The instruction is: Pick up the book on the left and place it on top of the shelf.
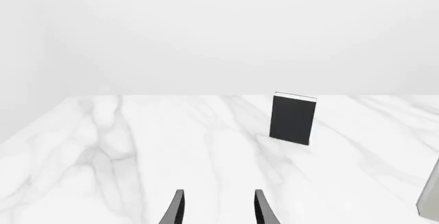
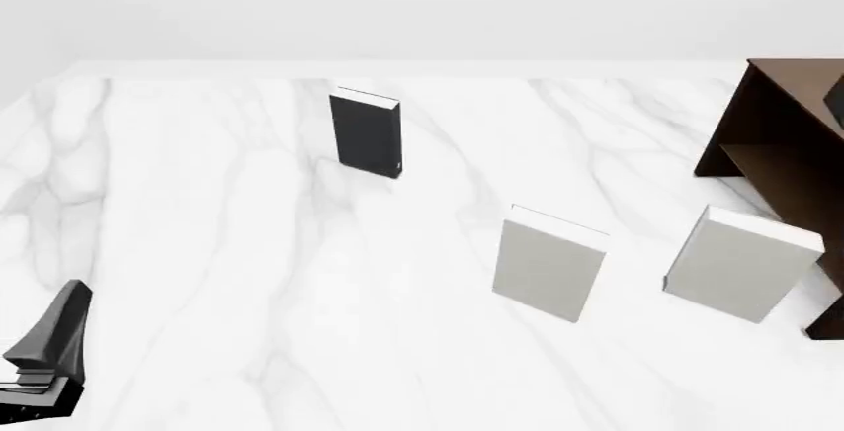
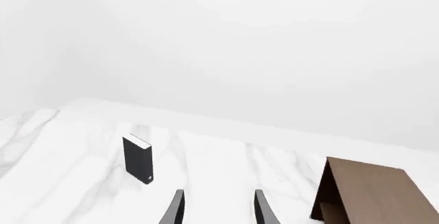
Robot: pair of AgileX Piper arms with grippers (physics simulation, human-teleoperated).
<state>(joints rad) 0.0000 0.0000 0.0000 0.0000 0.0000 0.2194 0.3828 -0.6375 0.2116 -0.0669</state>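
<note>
Scene: a white marble table [image 2: 198, 253] in a simulator render, with three standing books and a shelf.
Book: the small dark book [image 2: 366, 131] stands upright on the table, well to the left of the shelf and farther from the arms than the two pale books. Nothing touches it.
Shelf: the dark brown shelf [image 2: 778, 144] sits at the table's right edge; what shows of its top is bare.
Other books: one pale grey book [image 2: 550, 263] stands between the dark book and the shelf, nearer the arms; a second pale grey book [image 2: 741, 262] stands just in front of the shelf.
Left gripper: the left gripper [image 1: 218, 208] has its two fingers parted with empty space between them; it holds nothing and is well short of the dark book.
Right gripper: the right gripper [image 3: 218, 207] also shows parted fingers, holding nothing.
Progress: the task appears not yet begun. Reaching, grasping, lifting, carrying to the shelf and setting down all remain.
</note>
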